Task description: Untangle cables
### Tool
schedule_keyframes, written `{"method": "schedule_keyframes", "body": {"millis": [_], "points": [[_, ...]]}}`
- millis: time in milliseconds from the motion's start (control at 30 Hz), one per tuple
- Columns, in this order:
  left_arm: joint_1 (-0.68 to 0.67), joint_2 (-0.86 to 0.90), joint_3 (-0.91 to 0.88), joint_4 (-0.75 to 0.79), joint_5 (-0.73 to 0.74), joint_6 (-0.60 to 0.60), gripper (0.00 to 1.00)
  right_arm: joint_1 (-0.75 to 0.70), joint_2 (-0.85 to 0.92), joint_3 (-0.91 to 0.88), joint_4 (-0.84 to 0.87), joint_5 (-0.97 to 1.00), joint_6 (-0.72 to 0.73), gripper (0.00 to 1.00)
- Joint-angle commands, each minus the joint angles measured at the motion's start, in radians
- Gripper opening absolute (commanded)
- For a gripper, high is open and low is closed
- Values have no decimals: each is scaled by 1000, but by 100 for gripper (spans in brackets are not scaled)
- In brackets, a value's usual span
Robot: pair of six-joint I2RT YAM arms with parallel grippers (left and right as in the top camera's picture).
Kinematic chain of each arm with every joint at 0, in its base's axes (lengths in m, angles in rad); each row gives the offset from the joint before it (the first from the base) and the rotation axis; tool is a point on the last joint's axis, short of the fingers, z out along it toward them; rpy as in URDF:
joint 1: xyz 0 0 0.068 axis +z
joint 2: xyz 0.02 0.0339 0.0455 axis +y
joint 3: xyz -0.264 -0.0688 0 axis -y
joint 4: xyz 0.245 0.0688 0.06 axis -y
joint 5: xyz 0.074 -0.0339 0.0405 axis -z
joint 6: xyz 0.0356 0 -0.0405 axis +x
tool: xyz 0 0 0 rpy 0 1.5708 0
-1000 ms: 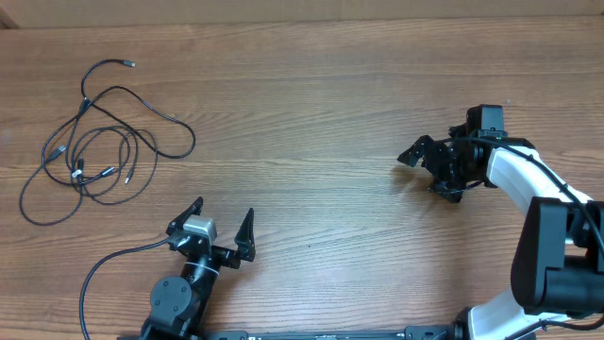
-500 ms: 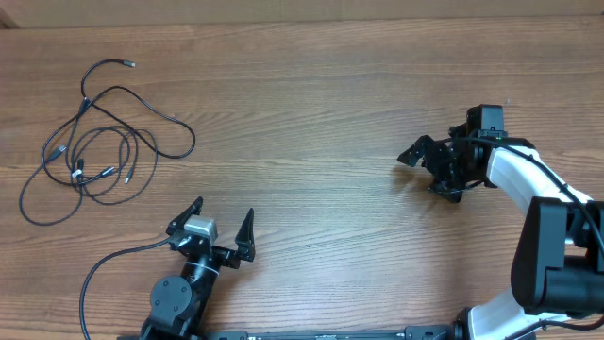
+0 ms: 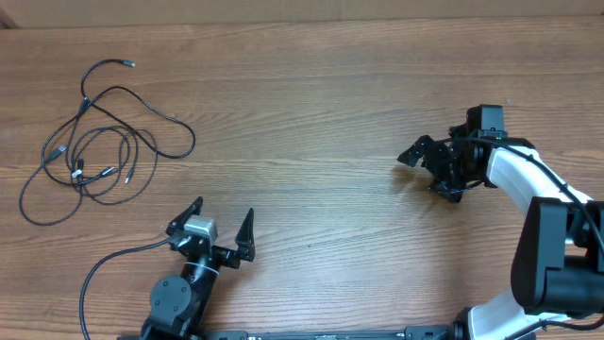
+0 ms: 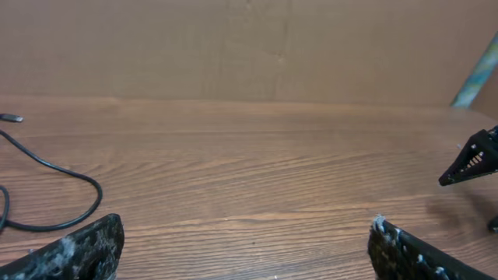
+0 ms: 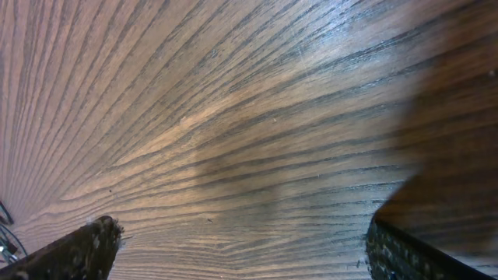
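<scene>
Wooden table (image 3: 311, 123) with tangled cables (image 3: 94, 142) at its far-left part.
Left gripper (image 3: 224, 208) at the front edge, right gripper (image 3: 422, 177) at the right — both spread wide, holding nothing, well apart from them.

I have bare brown wooden tabletop (image 3: 311, 123) open across the middle and top of the frame. At upper left the loose tangle of thin black cables (image 3: 80, 173) blocks a low pass; a thick black wire (image 3: 99, 269) curls at lower left.
</scene>
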Motion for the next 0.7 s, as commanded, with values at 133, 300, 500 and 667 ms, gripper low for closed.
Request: {"method": "schedule_keyframes", "body": {"millis": [133, 300, 500, 667], "points": [[170, -11, -4, 4, -10, 15, 99, -3, 5, 2, -4, 43, -1, 100], [317, -11, -4, 4, -10, 15, 99, -3, 5, 2, -3, 43, -1, 100], [348, -11, -4, 3, -10, 15, 100, -3, 5, 2, -3, 43, -1, 100], [348, -11, -4, 3, -10, 14, 100, -3, 5, 2, -3, 43, -1, 100]]}}
